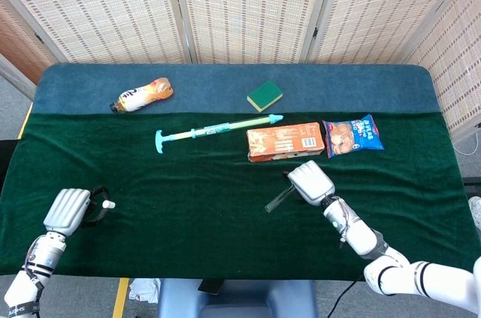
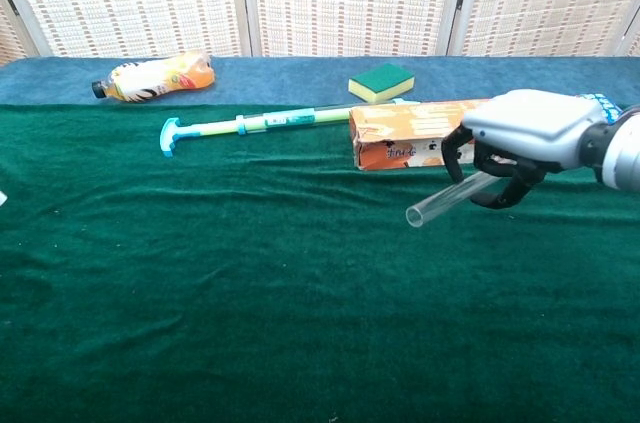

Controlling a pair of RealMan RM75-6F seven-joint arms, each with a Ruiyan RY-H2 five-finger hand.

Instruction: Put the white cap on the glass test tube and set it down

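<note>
My right hand [image 1: 311, 182] [image 2: 522, 139] grips the clear glass test tube [image 1: 277, 199] [image 2: 444, 200] above the green cloth, right of centre. The tube's open end points left and slightly down, nearly level. At the near left edge of the table my left hand [image 1: 68, 209] holds the small white cap [image 1: 109, 204] at its fingertips. In the chest view only a white speck of the cap [image 2: 2, 199] shows at the left border; the left hand itself is out of that frame. The two hands are far apart.
An orange box [image 1: 285, 141] [image 2: 420, 132] lies just behind the right hand, a blue snack bag [image 1: 352, 135] to its right. A teal syringe-like pump [image 1: 216, 129] [image 2: 262, 122], green sponge [image 1: 264, 95] [image 2: 381, 81] and lying bottle [image 1: 141, 95] [image 2: 152, 76] sit further back.
</note>
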